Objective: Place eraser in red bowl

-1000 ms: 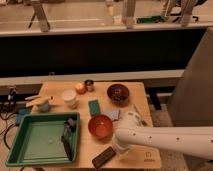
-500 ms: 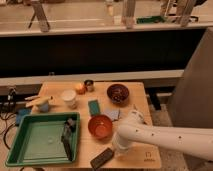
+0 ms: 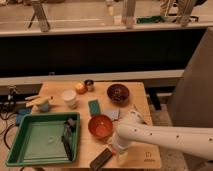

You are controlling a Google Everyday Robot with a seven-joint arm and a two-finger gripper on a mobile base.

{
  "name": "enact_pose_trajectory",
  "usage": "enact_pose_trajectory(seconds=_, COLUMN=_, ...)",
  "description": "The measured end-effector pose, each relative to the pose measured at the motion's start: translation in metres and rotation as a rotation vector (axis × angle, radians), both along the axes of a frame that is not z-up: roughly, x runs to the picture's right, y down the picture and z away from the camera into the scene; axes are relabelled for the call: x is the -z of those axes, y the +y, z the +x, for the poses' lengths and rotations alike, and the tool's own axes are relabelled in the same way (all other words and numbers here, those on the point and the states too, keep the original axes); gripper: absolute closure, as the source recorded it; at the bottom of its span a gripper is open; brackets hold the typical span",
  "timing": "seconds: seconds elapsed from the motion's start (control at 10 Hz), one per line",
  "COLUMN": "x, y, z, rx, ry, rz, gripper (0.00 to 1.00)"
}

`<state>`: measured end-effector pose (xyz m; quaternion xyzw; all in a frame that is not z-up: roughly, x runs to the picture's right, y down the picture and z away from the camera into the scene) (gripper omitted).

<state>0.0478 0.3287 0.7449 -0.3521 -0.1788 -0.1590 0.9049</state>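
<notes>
Low over the front edge of the desk (image 3: pixel 145 156), the tool (image 3: pixel 116 149) points down from the end of the white arm (image 3: pixel 165 137), which reaches in from the right. Its tip is hidden under the wrist, so I cannot tell whether it is open, closed or gripping anything.

The eraser (image 3: pixel 101 159) lies flat at the desk's front edge, angled, just left of the tool; contact between them cannot be made out. The red bowl (image 3: pixel 100 126) stands directly behind the eraser, near it, with nothing between the two. The bend of the arm sits just right of the bowl.

Behind the red bowl lie a teal pad (image 3: pixel 94 106) and a small greyish square (image 3: pixel 112 114). Farther back stands a dark maroon bowl (image 3: pixel 118 93). To the left of it are a small can (image 3: pixel 89 84), an orange ball (image 3: pixel 81 88) and a white cup (image 3: pixel 69 97). A green tray (image 3: pixel 35 145) fills the left front of the desk, with an upright black object (image 3: pixel 67 135) at its right wall, close to the red bowl.

Compared with half a second ago, the eraser lies in much the same spot and the arm has barely shifted.
</notes>
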Motion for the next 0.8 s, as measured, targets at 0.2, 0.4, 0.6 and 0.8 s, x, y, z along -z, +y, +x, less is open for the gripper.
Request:
enact_pose_trajectory(seconds=0.2, x=0.002, y=-0.003, z=0.009, rx=-0.025, ry=0.012, rz=0.012, gripper=0.2)
enact_pose_trajectory(seconds=0.4, x=0.006, y=-0.003, z=0.009, rx=-0.043, ry=-0.012, rz=0.001, gripper=0.2)
enact_pose_trajectory(seconds=0.6, x=0.011, y=0.001, z=0.0, rx=-0.059, ry=-0.045, rz=-0.041, gripper=0.2)
enact_pose_trajectory(seconds=0.8, x=0.015, y=0.006, z=-0.01, rx=-0.041, ry=-0.065, rz=-0.056, gripper=0.2)
